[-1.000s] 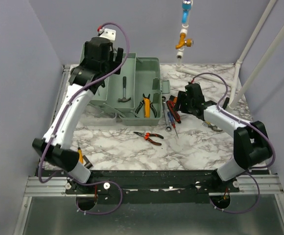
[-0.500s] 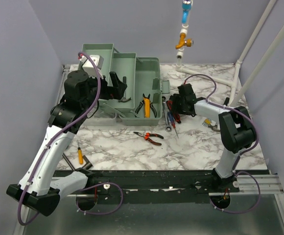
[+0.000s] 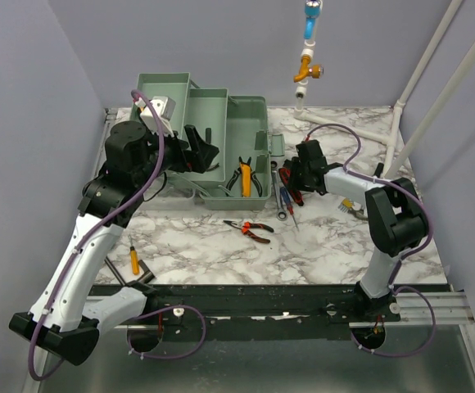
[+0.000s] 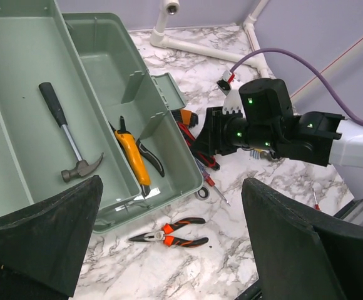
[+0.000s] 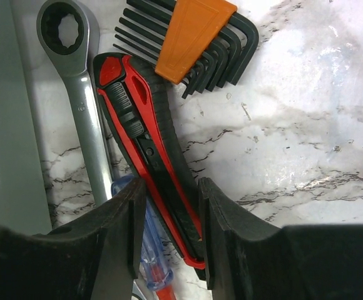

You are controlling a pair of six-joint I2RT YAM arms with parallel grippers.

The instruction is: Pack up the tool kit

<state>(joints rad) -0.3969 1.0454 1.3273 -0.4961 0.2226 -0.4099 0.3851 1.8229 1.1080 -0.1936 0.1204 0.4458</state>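
The open green toolbox (image 3: 250, 110) stands at the back left and holds a hammer (image 4: 72, 140) and yellow-handled pliers (image 4: 134, 159). My left gripper (image 3: 201, 151) hovers over the box, wide open and empty (image 4: 172, 212). Orange-and-black pliers (image 4: 169, 231) lie on the marble in front of the box. My right gripper (image 3: 295, 176) is down at the table just right of the box. Its jaws (image 5: 169, 225) are partly open around the tail of a red-and-black utility knife (image 5: 150, 150), which still lies flat.
Next to the knife lie a ratchet wrench (image 5: 81, 94), an orange hex key set (image 5: 191, 40) and a blue-handled screwdriver (image 5: 150, 262). A yellow screwdriver (image 3: 134, 260) lies at the front left. White pipes (image 3: 360, 131) run along the back right.
My left arm has swung its gripper from the back left corner forward and right, over the toolbox. My right gripper has come down onto the knife.
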